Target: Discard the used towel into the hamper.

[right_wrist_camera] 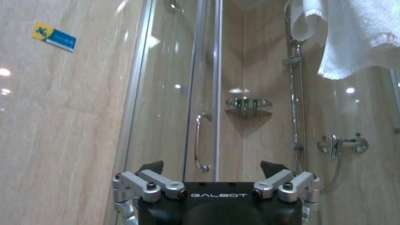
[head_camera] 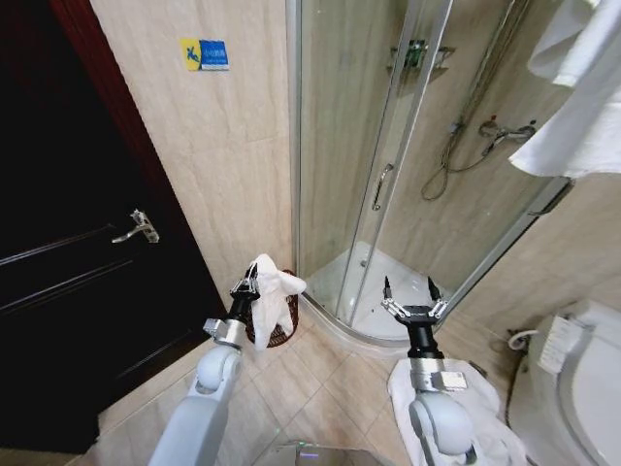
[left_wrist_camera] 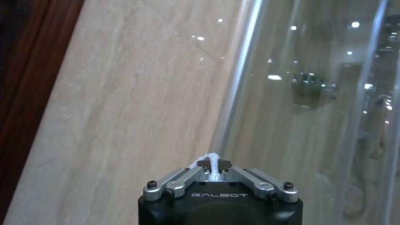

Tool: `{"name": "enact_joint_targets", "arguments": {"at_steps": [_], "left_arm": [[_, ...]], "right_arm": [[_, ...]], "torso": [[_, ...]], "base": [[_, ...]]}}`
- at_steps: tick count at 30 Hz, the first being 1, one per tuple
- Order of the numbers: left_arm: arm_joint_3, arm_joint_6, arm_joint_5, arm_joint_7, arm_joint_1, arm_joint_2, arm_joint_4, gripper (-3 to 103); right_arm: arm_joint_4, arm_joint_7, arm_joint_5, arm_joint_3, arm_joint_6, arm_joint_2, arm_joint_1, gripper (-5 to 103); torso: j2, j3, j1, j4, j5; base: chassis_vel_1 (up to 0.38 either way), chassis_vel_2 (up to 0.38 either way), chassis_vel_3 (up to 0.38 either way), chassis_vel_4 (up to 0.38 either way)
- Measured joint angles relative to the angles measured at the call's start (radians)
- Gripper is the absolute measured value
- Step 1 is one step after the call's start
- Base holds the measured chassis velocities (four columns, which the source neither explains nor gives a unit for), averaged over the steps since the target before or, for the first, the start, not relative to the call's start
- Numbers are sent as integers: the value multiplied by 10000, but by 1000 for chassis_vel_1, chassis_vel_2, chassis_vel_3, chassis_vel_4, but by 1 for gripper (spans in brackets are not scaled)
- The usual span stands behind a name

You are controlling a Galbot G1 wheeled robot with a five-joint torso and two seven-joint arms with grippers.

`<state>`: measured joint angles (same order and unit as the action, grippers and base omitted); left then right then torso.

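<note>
My left gripper [head_camera: 248, 281] is shut on a white towel [head_camera: 274, 288], which hangs bunched from its fingers. Directly below and behind the towel stands the hamper [head_camera: 282, 326], a small dark red-brown basket on the floor in the corner between the tiled wall and the shower glass. In the left wrist view a thin strip of the towel [left_wrist_camera: 213, 165] shows pinched between the closed fingers of the left gripper [left_wrist_camera: 213, 167]. My right gripper [head_camera: 408, 292] is held up in front of the shower tray, open and holding nothing, as in the right wrist view [right_wrist_camera: 212, 169].
A dark door [head_camera: 68, 262] with a lever handle is on the left. The glass shower enclosure [head_camera: 388, 165] stands ahead. A toilet [head_camera: 572, 388] is at the right, white towels [head_camera: 582, 97] hang top right, and a white mat [head_camera: 485, 417] lies on the floor.
</note>
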<state>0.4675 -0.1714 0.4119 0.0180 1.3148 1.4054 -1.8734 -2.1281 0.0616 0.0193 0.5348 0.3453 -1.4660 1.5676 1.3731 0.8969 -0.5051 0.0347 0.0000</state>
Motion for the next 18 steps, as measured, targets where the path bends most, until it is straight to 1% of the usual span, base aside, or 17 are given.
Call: {"name": "enact_joint_targets", "arguments": {"at_steps": [4,6,8,12,14,18], "left_arm": [[-17,233,-244,-668,175,515,-239,4],[-26,233,-281,-709,186,548,-242,4],[-51,205,-429,-929,207,722,-317,4],[-35,195,-446,-968,188,757,-431,4],[4,192,-413,-936,131,639,-601,4],[46,203,-293,-860,82,422,-684,4]], "right_arm": [[121,15,9,-12,249,-91,-188,100],[127,17,3,-12,263,-93,-198,100],[114,22,-4,-38,238,-94,-216,100],[19,7,-10,-46,78,-88,-207,100],[-113,-28,-14,-55,-132,-57,-178,100],[-192,-95,-29,-71,-177,-51,-144,100]], "torso": [[0,0,0,0,0],[0,0,1,0,0],[0,-1,1,-1,0],[0,-1,1,-1,0],[1,-1,1,-1,0],[1,-1,1,-1,0]], "base": [[0,0,0,0],[0,0,0,0],[0,0,0,0],[0,0,0,0],[0,0,0,0],[0,0,0,0]]}}
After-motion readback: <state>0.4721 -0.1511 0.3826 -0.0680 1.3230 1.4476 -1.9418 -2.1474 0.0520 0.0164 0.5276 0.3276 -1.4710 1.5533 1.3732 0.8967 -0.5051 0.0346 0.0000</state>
